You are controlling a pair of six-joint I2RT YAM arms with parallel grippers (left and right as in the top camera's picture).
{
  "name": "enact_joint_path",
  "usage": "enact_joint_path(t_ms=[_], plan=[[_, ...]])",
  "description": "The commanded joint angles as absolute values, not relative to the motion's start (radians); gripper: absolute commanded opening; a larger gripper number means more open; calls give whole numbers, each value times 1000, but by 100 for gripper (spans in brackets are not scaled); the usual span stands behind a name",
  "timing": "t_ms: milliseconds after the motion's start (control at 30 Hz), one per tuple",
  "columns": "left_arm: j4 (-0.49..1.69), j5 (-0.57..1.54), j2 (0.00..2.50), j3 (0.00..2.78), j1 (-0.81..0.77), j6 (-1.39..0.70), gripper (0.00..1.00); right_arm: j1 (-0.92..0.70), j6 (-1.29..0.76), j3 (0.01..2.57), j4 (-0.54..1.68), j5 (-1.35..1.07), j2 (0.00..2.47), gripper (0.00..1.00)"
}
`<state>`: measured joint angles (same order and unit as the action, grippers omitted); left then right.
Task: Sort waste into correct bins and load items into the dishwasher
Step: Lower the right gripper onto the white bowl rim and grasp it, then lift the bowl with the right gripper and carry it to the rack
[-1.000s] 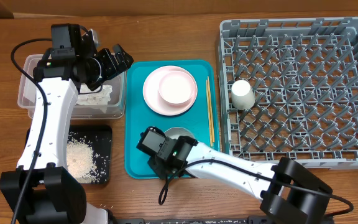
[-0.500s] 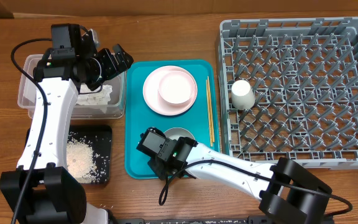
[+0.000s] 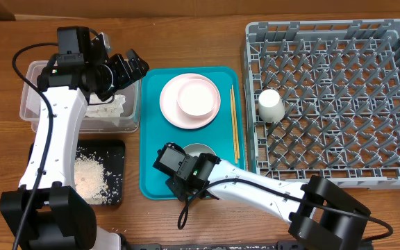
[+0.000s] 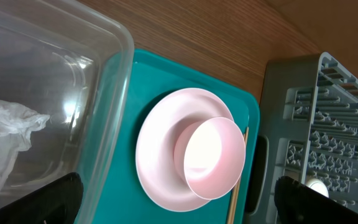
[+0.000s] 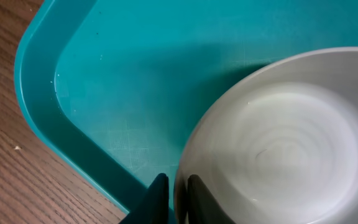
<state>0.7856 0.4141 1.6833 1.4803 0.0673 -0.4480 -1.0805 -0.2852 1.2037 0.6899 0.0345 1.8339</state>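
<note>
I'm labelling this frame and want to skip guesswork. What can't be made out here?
1. Right gripper: in the right wrist view, the bottom edge cuts off its fingers, so it is unclear whether they pinch the rim of the grey-blue bowl.
2. That bowl: overhead, it is mostly under the right arm.
3. Clear tub: overhead, the left arm covers part of its contents.
4. Chopsticks: overhead, they are too thin to count.

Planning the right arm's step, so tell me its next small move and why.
Probably lift the pale grey-blue bowl straight up off the teal tray. The right gripper has one finger inside and one outside the bowl's rim, pinched close, so the grip looks made, and the dish rack, holding only a white cup, has room for it.
</note>
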Motion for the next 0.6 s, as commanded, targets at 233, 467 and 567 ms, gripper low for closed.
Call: enact_joint_path(t_ms=[233, 467, 567], plan=[[786, 407, 1675, 1507, 65, -441, 100, -1064, -284, 1223, 693, 51, 1842, 4], [786, 407, 1675, 1507, 65, -441, 100, -1030, -279, 1337, 788, 49, 1840, 4], [786, 407, 1675, 1507, 65, -441, 100, -996, -213, 1440, 870, 8, 1837, 4]])
